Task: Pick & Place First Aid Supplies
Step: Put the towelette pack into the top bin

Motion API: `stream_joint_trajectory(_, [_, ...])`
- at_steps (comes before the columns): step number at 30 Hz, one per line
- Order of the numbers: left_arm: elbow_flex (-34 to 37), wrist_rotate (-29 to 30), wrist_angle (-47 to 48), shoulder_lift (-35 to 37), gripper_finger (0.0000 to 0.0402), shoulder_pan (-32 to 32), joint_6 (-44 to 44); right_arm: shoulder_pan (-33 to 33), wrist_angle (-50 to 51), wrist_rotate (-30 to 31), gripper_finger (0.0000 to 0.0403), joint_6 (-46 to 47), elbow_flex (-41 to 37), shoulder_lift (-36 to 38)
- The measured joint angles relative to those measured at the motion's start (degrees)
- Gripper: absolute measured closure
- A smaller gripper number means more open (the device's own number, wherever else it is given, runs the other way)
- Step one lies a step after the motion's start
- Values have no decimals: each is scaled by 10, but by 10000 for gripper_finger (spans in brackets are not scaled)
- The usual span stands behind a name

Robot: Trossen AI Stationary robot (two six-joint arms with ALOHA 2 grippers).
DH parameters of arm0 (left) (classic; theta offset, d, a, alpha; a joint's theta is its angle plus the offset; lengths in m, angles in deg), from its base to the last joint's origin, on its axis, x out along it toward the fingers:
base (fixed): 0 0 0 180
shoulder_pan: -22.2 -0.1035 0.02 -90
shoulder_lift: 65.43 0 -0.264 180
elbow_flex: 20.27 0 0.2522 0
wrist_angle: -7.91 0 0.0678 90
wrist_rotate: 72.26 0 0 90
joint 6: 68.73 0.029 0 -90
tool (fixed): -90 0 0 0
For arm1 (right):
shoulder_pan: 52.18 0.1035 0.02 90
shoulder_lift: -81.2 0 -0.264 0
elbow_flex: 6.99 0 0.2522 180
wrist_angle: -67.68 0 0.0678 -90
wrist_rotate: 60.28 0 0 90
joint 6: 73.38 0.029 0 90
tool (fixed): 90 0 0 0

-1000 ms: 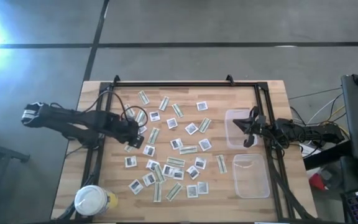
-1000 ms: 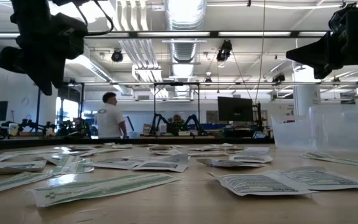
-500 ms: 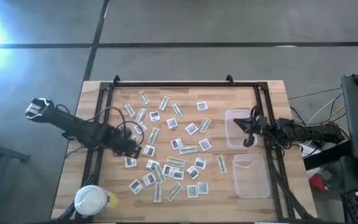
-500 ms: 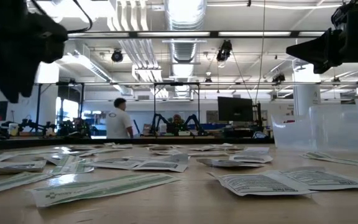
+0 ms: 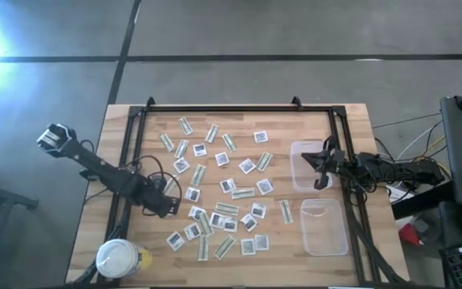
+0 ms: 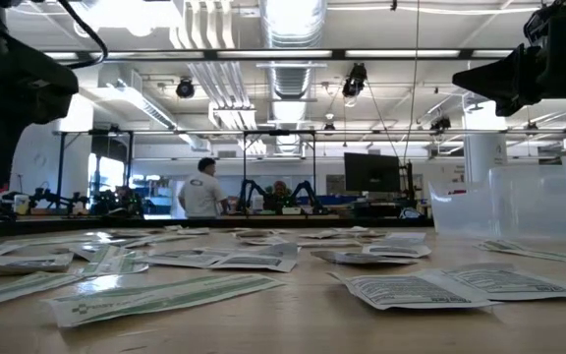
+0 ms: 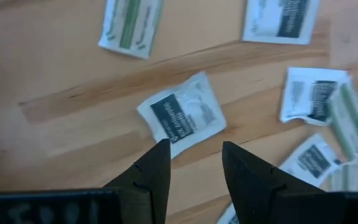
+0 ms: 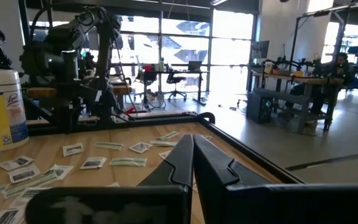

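From above, the left tool (image 5: 168, 205) hangs over the wooden surface (image 5: 127, 160) at the left edge of the scattered first aid packets (image 5: 227, 185), while the right tool (image 5: 321, 163) waits over the upper clear tub (image 5: 297, 177). In the left wrist view, the left tool's fingers (image 7: 156, 167) stand moderately apart and empty, just over a square white packet (image 7: 182, 115). In the right wrist view, the right tool's fingers (image 8: 182, 158) are pressed together, holding nothing.

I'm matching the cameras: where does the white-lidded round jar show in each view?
High view: white-lidded round jar at the table corner, picture's bottom left.
Low view: not in it.
Left wrist view: not in it.
Right wrist view: the jar stands beyond the scattered packets.
Shared landmark: the scattered packets.
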Motion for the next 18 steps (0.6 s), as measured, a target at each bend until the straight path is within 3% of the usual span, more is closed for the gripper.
stream_joint_trajectory(18, [37, 0, -9, -64, 264, 25, -71, 0, 0, 0, 394, 18, 0, 0])
